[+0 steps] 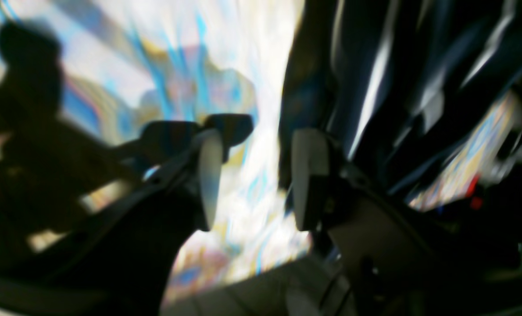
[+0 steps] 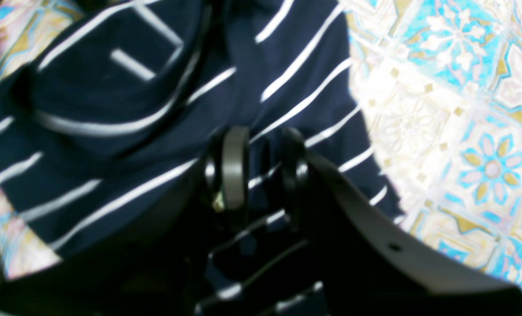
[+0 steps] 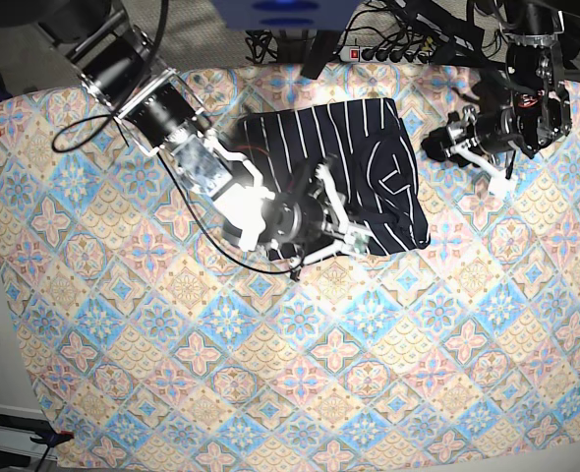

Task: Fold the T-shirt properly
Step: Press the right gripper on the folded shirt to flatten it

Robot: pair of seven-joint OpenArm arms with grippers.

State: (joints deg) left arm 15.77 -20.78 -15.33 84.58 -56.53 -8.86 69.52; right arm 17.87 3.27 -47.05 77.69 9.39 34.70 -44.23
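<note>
Right fingers (image 2: 261, 169) part open, empty, just over T-shirt (image 2: 164, 131); left fingers (image 1: 256, 175) parted, empty, shirt just beside.

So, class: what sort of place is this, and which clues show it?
Probably a robotics lab: a tablecloth covered work table, two robot arms over a T-shirt, and a power strip with cables behind.
</note>
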